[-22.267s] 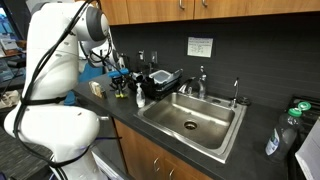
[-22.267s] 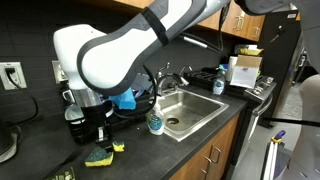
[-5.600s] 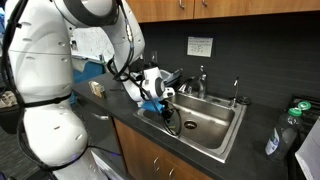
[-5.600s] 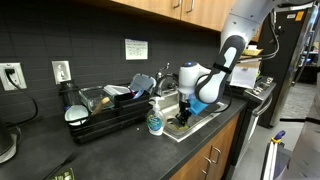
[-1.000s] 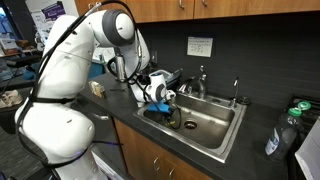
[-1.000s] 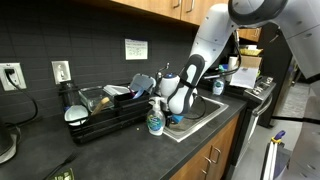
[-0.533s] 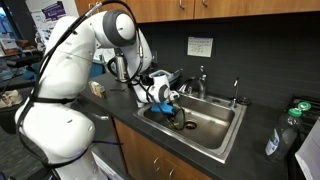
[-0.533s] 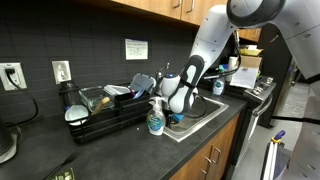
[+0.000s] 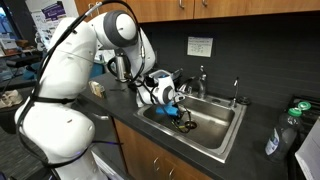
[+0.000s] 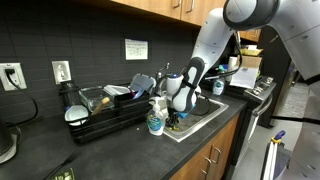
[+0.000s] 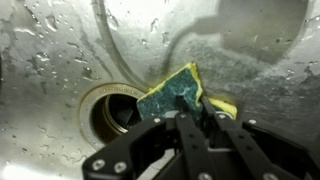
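My gripper (image 11: 197, 108) hangs low inside the steel sink (image 9: 222, 108), shut on a sponge (image 11: 176, 93) with a dark green scouring face and a yellow body. In the wrist view the sponge sits between the black fingers, just above the wet sink floor and right beside the round drain (image 11: 112, 108). In both exterior views the white wrist reaches down into the basin, and the gripper (image 9: 181, 118) (image 10: 176, 118) is partly hidden by the sink wall. A little yellow and green shows at the fingertips in an exterior view.
A black dish rack (image 10: 105, 108) with dishes stands on the dark counter. A blue soap bottle (image 10: 155, 122) sits by the sink's edge. The faucet (image 9: 201, 80) rises behind the basin. A plastic bottle (image 9: 277, 135) stands at the counter's far end.
The gripper with the sponge has shifted slightly further along the basin and lower over the last second. The jaws stayed shut on it.
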Robot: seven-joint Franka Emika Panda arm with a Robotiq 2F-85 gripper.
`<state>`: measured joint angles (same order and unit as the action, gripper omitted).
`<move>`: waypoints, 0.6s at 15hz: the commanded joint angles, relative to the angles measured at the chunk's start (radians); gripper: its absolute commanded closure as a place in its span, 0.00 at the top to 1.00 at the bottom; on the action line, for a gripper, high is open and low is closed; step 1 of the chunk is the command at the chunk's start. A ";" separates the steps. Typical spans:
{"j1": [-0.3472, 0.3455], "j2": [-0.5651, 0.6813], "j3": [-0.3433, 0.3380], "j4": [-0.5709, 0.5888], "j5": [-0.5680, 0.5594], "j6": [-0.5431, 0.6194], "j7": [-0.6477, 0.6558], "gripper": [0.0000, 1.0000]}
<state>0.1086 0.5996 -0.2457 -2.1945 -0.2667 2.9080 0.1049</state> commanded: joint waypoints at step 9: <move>0.034 0.010 0.048 0.006 0.015 0.011 -0.010 0.04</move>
<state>0.1293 0.6004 -0.2253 -2.1896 -0.2667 2.9080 0.1043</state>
